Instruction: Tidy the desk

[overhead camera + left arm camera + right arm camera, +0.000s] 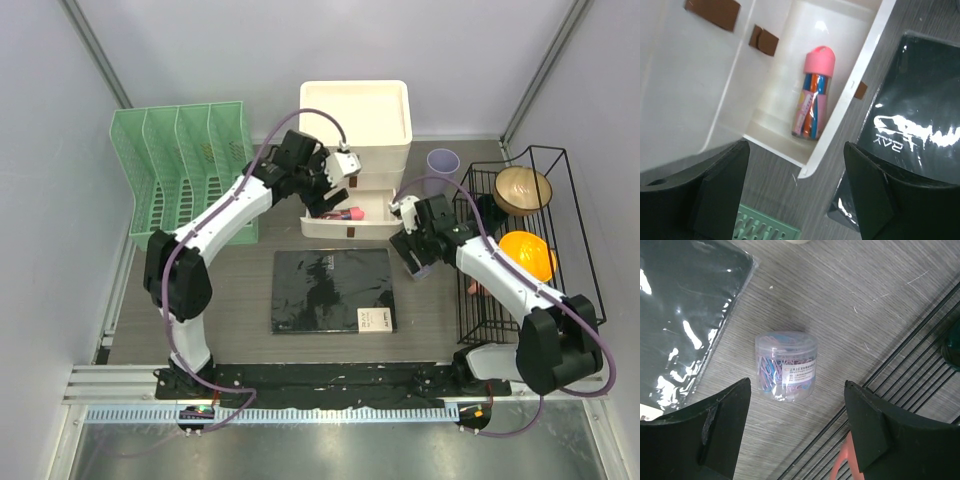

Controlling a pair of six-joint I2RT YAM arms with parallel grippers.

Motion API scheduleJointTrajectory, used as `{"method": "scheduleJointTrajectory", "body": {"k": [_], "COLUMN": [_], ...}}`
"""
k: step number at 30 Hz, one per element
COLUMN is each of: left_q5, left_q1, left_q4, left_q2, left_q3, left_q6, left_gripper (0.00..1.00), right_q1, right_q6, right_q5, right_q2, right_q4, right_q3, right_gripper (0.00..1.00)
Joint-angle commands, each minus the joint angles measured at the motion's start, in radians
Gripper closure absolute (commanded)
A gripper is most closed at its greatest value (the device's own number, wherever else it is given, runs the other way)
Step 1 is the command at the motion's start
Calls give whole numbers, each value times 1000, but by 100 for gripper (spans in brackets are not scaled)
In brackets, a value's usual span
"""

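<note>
The desk (240, 290) is a dark wood-grain tabletop. A white drawer unit (356, 110) stands at the back with its bottom drawer (850, 95) open. A pink-capped tube of coloured pens (812, 95) lies in that drawer. My left gripper (795, 150) is open and empty, hovering over the drawer's front corner (338, 192). My right gripper (797, 385) is open and empty, above a clear tub of coloured paper clips (787, 365) that stands on the desk. In the top view the right gripper (415, 260) hides the tub.
A black notebook (330, 285) lies mid-desk. A green file rack (185, 170) stands at the back left. A black wire rack (570, 290) on the right holds a bowl (522, 188) and an orange object (528, 253). A lilac cup (443, 162) stands to the left of it. A rail (330, 375) edges the front.
</note>
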State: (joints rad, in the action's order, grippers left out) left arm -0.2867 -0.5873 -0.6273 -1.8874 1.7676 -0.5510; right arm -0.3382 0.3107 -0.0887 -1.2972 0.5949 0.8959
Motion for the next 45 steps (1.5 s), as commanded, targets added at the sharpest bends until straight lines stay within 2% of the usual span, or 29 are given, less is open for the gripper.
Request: {"method": "scheduleJointTrajectory", "body": {"k": [1,11,14,17,20,30,39,45], "left_q5": [46,47,40,40,29,6,3,6], "left_q1": [7,64,83,102,124,167,185,202], "left_q4": [83,167,179,192,202,227,241,241], "left_q2": [97,232,263,290,318,356,376,399], "left_q3": [-136,-342,-384,-411,-445,-519,-557,-580], "left_q6": [26,42,43,46,52,69,77,77], "left_gripper": [19,18,18,18,18,18,18,18], "right_q1": [4,5,5,5,5,5,5,2], "right_q6": [56,113,113,107,97,42,4,-5], "right_q5": [-22,-31,-19,4,43,129,181,205], "right_q2": [-60,-198,-206,-185,-166,-172,-365,-502], "right_q4": [-4,-83,-78,-55,-1,77,48,20], "right_q3": [1,-18,-8,15,72,380,612,696], "right_gripper": [21,25,35,53,61,65,66,67]}}
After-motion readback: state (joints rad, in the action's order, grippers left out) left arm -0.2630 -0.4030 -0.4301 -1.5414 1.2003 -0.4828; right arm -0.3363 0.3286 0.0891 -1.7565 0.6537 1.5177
